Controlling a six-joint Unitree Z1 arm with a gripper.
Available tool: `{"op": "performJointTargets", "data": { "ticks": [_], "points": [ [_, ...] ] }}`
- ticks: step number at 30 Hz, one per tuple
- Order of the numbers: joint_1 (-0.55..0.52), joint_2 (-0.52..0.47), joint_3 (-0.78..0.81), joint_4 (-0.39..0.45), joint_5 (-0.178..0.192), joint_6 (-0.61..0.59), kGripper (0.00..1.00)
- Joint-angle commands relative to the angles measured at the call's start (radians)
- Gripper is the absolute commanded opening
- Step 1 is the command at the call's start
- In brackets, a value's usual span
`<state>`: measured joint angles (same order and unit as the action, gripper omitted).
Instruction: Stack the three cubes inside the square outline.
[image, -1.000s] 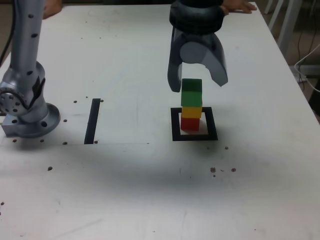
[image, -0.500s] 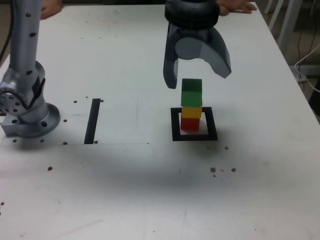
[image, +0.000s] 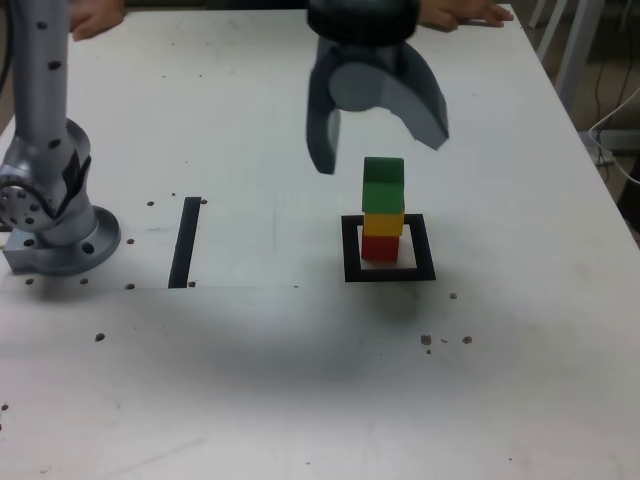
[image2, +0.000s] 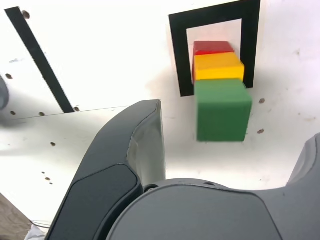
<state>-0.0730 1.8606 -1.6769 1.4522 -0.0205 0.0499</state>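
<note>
1. Exterior view: gripper (image: 375, 135) has risen clear of the stack and drifted toward the exterior view's left since a second ago, jaws spread wide, holding nothing. Green cube (image: 383, 185) sits on yellow cube (image: 383, 223), on red cube (image: 380, 247), inside the square outline (image: 350, 250).
2. Wrist view: green cube (image2: 222, 110) tops yellow (image2: 218, 66) and red (image2: 212, 47) within the outline (image2: 177, 55); straight strip (image2: 40, 57) well apart.
3. Judgement: stack released and standing; task looks complete.
</note>
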Motion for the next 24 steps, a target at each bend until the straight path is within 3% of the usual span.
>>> {"op": "performJointTargets", "data": {
  "ticks": [1,5,16,24],
  "points": [
    [-0.001,-0.032,0.025,-0.003,-0.009,0.017,0.99],
    [-0.001,-0.099,0.111,-0.018,-0.017,0.038,0.99],
    [0.007,-0.360,0.429,-0.044,0.006,0.035,0.99],
    [0.008,-0.418,0.606,-0.050,0.007,0.034,0.99]
  ]
}}
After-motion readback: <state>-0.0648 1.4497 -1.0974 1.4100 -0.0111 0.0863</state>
